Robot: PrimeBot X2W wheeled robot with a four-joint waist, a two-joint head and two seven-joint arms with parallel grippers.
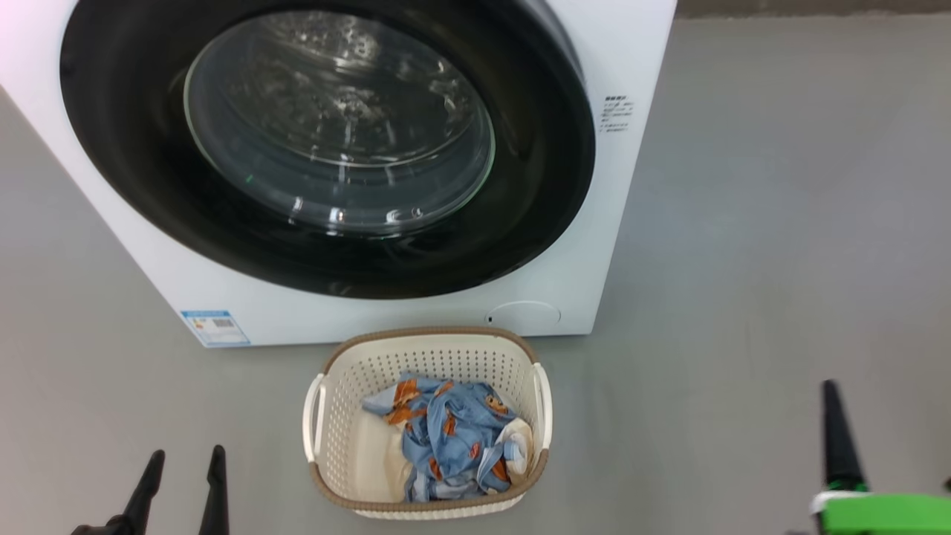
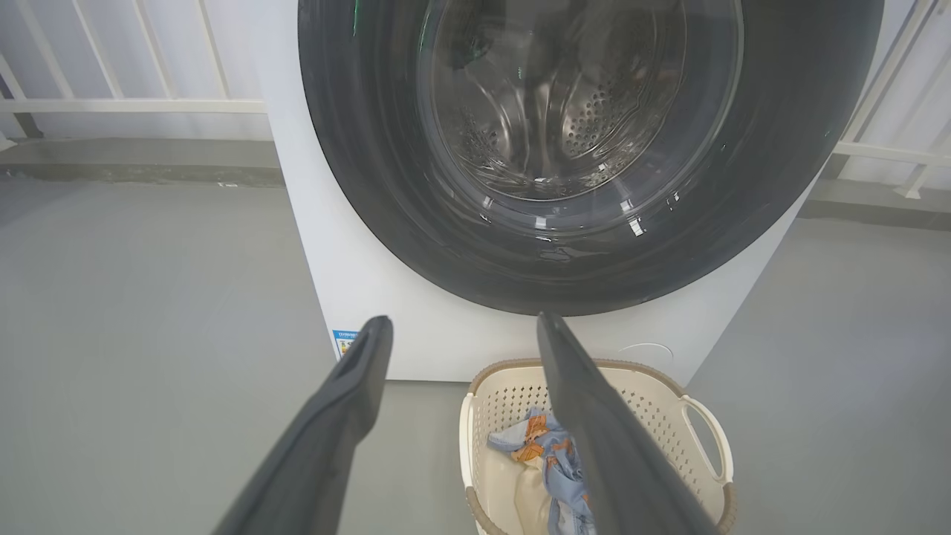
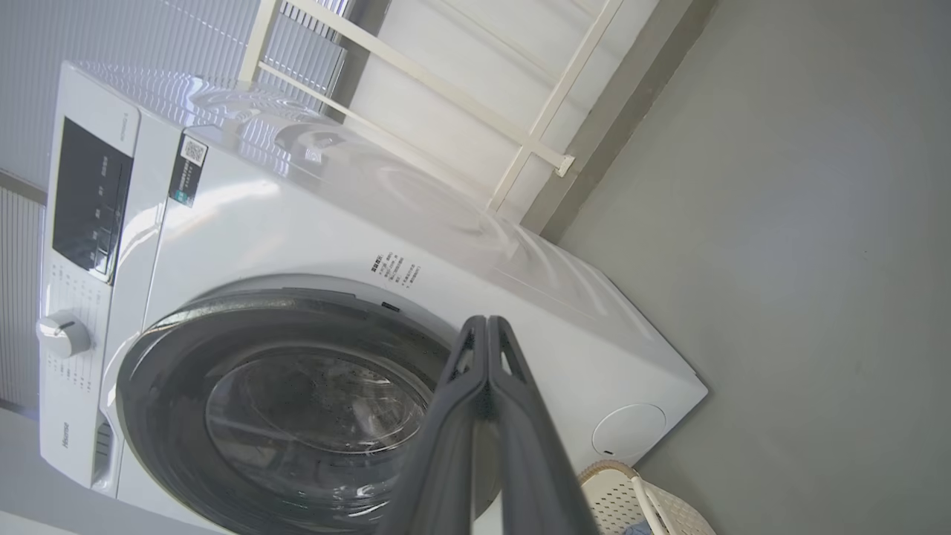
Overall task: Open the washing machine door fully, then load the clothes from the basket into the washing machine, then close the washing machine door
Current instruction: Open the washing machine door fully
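The floor [image 1: 780, 260] is plain grey. The washing machine [image 1: 371, 316] stands on it, a white box filling the upper left of the head view. In the right wrist view, its front carries a dark control panel [image 3: 93, 197] with a round knob [image 3: 63, 334] beside it.

The washing machine door [image 1: 327, 141] is a black round frame with a clear glass window. It stands slightly ajar at the front of the machine. The perforated steel drum [image 2: 594, 111] is visible through the glass.

The basket [image 1: 431, 333] sits on the floor just in front of the machine, below the door. It is cream with a brown rim and white side handles.

The clothes [image 1: 449, 438] lie inside the basket: a crumpled light blue piece with orange-brown prints, on top of cream cloth.

The left gripper [image 1: 186, 452] is at the lower left of the head view, well apart from the basket. Its fingers are spread wide and hold nothing.

The right gripper [image 3: 487, 323] is at the lower right of the head view. Its fingers are pressed together with nothing between them.

A small blue sticker [image 1: 215, 327] sits at the lower left corner of the machine front.
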